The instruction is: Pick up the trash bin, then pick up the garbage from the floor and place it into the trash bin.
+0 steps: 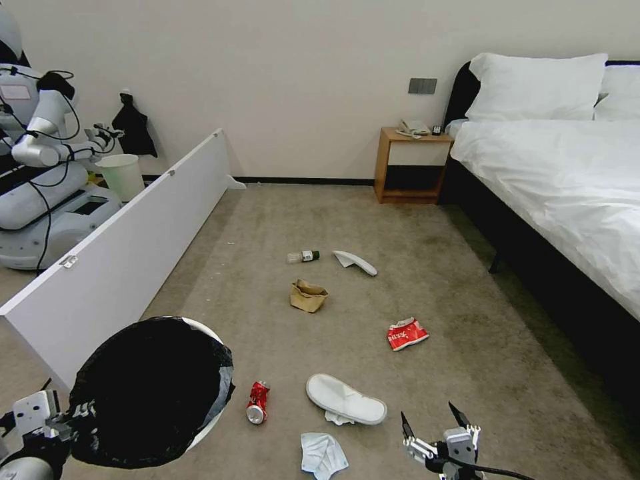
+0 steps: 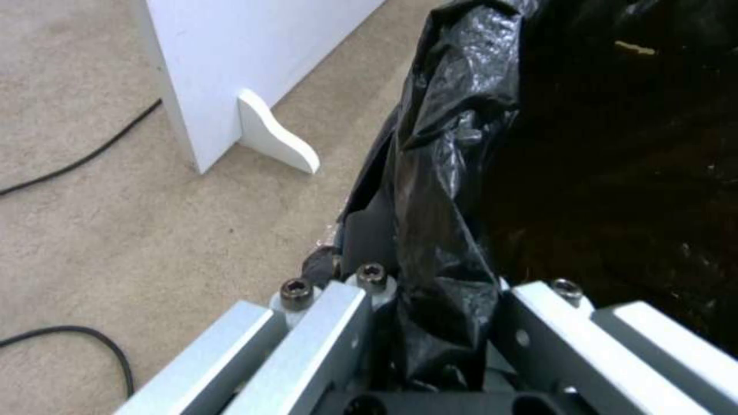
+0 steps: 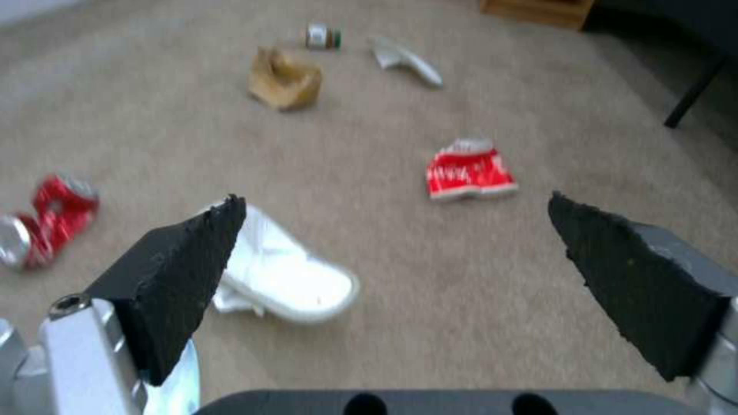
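Low at the robot's left, the left gripper (image 2: 430,351) is clamping the black-bag-lined rim of the round white plastic trash bin (image 1: 150,390), holding it tilted over the beige carpet floor (image 1: 467,320). At lower right the right gripper (image 1: 437,427) is hovering with fingers (image 3: 181,271) spread wide and empty. Nearest garbage: a white slipper (image 1: 345,399), a crushed red can (image 1: 257,402), a crumpled tissue (image 1: 323,455). Judgement: the robot should be centring the open fingers across the slipper's narrow width, descending straight, keeping the bin mouth close and steady.
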`<state>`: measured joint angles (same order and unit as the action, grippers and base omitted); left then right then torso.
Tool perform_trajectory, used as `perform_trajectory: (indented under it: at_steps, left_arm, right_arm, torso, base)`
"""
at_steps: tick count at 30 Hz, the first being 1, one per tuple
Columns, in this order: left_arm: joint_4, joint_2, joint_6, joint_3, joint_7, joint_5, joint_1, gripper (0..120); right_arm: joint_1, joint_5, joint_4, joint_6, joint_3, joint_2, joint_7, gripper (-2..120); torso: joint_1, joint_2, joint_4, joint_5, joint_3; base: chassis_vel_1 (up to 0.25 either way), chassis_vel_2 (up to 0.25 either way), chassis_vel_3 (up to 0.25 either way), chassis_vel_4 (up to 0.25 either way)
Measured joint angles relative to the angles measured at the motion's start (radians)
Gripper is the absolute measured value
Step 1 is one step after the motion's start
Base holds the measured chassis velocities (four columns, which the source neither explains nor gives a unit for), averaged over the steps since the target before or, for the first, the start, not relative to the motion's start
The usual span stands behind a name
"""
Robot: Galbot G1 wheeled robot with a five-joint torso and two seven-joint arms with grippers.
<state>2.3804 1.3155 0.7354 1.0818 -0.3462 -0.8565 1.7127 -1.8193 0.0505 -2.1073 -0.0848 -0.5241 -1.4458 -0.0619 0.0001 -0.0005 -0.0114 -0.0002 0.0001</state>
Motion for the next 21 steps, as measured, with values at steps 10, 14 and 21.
perform_trajectory:
  at_steps: [10,14,21]
  left_arm:
    - [0.019,0.011,0.000,-0.001,0.002,0.001,0.007,3]
    - [0.016,0.003,0.000,-0.008,0.000,0.008,0.000,3]
    - [0.017,-0.002,0.000,-0.017,-0.019,-0.002,0.005,3]
  right_arm:
    - [0.067,-0.035,0.089,-0.102,0.091,0.057,0.008,100]
    - [0.125,-0.037,0.149,-0.117,0.139,0.068,-0.019,100]
    - [0.203,-0.050,0.248,-0.123,0.233,0.067,-0.044,100]
  torso:
    - [0.000,0.000,0.0001,0.0001,0.000]
    - [0.000,0.000,-0.0001,0.0001,0.000]
    - [0.000,0.000,0.0002,-0.0001,0.000]
  base:
    - [0.000,0.000,0.000,0.000]
    - [0.000,0.000,0.000,0.000]
    - [0.000,0.000,0.000,0.000]
